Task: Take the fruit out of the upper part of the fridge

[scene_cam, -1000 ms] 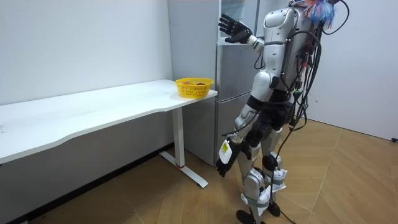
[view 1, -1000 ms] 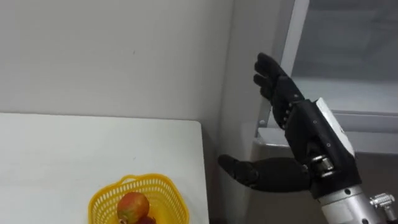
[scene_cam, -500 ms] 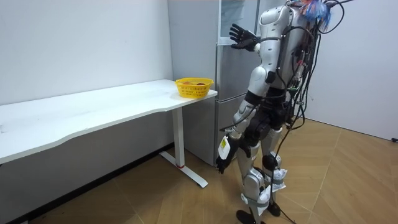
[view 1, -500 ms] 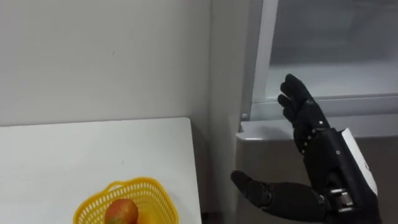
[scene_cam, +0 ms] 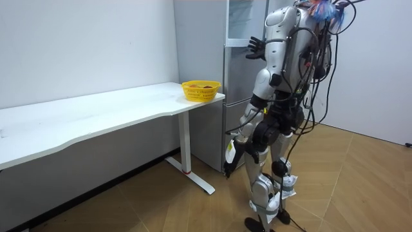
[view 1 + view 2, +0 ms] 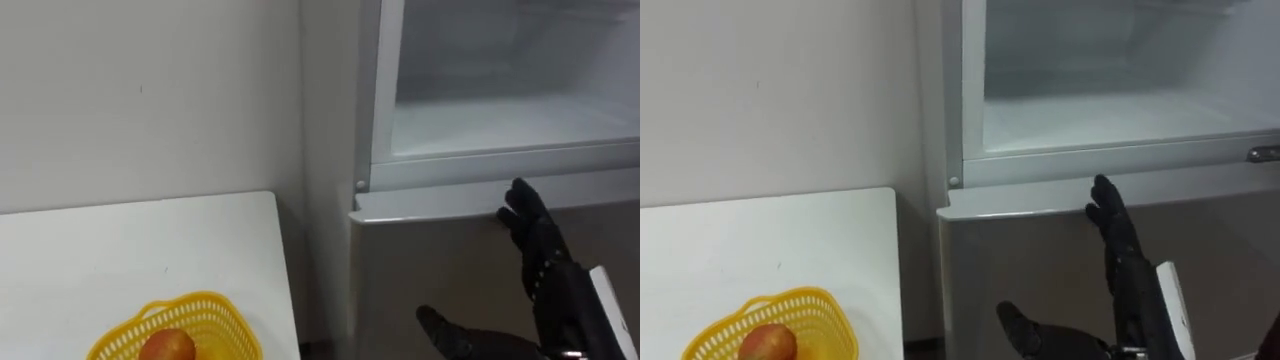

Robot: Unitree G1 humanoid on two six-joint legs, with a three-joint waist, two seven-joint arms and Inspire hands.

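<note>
One black right hand [image 6: 553, 287], flat, before smooth grey fridge [image 6: 440, 250].

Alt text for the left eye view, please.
The robot's open right hand hovers before the fridge, just below the open upper compartment. At lower left, a yellow basket holding fruit sits on a white table.

A white table [image 6: 100, 250] lies in the eye views from nine o'clock down to seven, its far edge against a plain pale wall [image 6: 150, 90] at ten to twelve o'clock. At about seven o'clock, near the table's corner, stands a yellow lattice basket [image 6: 228, 318] holding a reddish-orange fruit [image 6: 165, 347], possibly an apple, cut off by the bottom edge. In the room view the long table stands on a white leg [image 5: 187, 151] over a wooden herringbone floor [image 5: 360, 187], the basket at its three o'clock end.
</note>
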